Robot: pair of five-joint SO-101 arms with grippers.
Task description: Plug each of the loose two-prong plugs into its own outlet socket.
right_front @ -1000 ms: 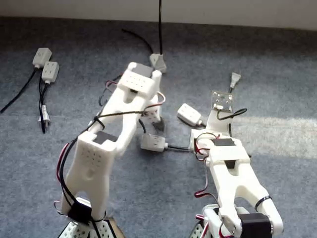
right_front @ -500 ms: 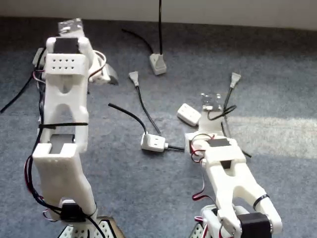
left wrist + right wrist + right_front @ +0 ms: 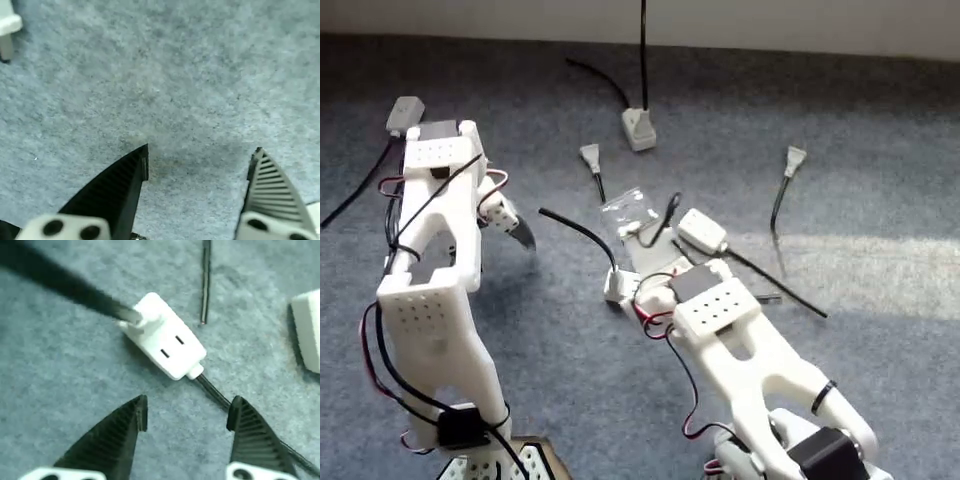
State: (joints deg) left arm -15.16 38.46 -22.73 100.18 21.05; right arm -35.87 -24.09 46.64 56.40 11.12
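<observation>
The right end effector (image 3: pixel 187 412), its ribbed black wedge fingers spread apart, hovers over the table's (image 3: pixel 60 365) nubby grey felt. Just ahead of its tips lies a glossy white outlet socket (image 3: pixel 167 342), a rounded block with two narrow slots on its face and a black cord (image 3: pixel 100 302) leaving one end. The left end effector (image 3: pixel 200 160), fingers likewise apart, hangs above bare felt. A small pale loose plug (image 3: pixel 589 155) on a thin black cord and a second plug (image 3: pixel 795 157) lie well apart from both end effectors.

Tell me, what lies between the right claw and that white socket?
Right wrist view: only bare carpet between the right gripper and the outlet socket; its black cord runs alongside.
</observation>
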